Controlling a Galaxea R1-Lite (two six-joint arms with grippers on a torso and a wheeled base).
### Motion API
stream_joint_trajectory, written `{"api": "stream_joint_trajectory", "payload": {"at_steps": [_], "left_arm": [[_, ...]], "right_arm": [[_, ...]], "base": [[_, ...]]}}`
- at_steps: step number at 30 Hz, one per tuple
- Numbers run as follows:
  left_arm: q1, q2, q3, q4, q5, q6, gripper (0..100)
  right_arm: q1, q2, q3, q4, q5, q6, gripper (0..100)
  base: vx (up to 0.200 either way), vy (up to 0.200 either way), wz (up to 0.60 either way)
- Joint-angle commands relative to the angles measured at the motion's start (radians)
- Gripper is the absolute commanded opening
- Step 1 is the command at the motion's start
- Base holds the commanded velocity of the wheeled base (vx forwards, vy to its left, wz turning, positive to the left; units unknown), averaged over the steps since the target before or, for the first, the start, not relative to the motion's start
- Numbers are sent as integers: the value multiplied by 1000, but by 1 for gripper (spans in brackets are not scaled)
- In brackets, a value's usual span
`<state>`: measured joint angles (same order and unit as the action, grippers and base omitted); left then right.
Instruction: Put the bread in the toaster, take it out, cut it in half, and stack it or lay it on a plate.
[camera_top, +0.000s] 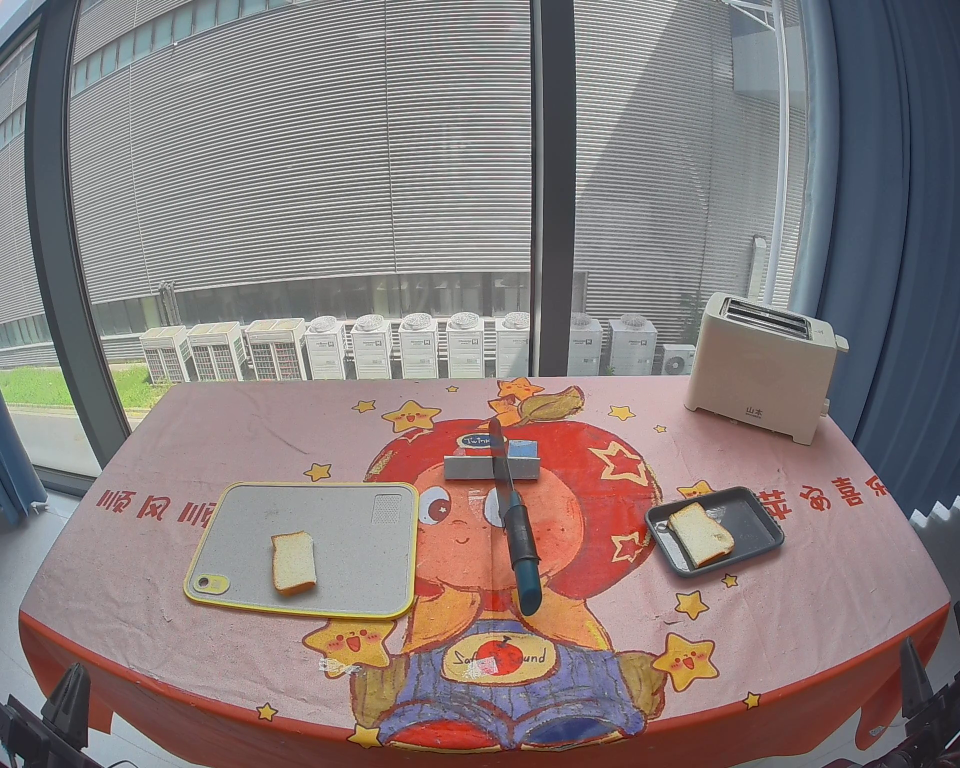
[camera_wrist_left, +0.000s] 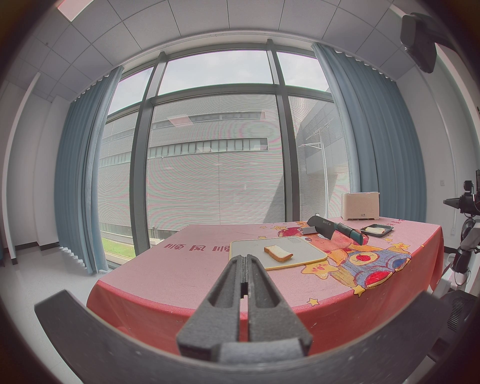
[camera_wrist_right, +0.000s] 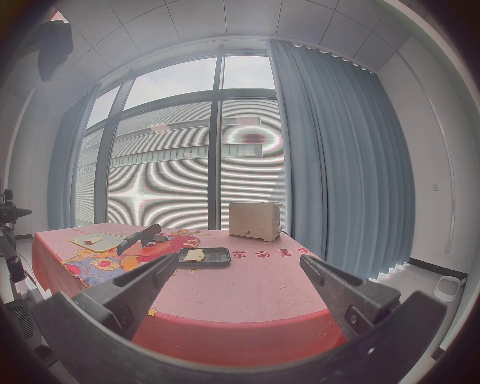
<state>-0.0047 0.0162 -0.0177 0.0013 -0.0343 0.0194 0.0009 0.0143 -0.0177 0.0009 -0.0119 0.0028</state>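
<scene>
Hanging short of the table (camera_top: 830, 600), my left jaws were pressed together and empty, my right jaws spread wide. One bread piece (camera_top: 293, 561) lay on the board (camera_top: 350, 540), a second piece (camera_top: 700, 533) on the plate (camera_top: 748, 520). Between them the knife (camera_top: 515, 520) rested across a block (camera_top: 465, 467). The toaster (camera_top: 765, 365) stood far right.

left jaws pressed together, right jaws spread

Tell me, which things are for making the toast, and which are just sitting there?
For the job: toaster, bread on the board, bread on the tray, knife, cutting board, tray.
Just there: tablecloth, curtain.
</scene>
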Motion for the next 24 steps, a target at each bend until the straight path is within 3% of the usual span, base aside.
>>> {"api": "stream_joint_trajectory", "payload": {"at_steps": [1, 12, 13, 24], "left_arm": [[0, -16, 16, -1, 1, 1, 0], [0, -16, 18, -1, 1, 1, 0], [0, -16, 18, -1, 1, -1, 100], [0, -16, 18, -7, 1, -2, 100]], "right_arm": [[1, -14, 18, 1, 0, 0, 100], [1, -14, 18, 1, 0, 0, 100], [1, -14, 18, 1, 0, 0, 100], [1, -14, 18, 1, 0, 0, 100]], "base": [[0, 0, 0], [0, 0, 0], [0, 0, 0], [0, 0, 0]]}}
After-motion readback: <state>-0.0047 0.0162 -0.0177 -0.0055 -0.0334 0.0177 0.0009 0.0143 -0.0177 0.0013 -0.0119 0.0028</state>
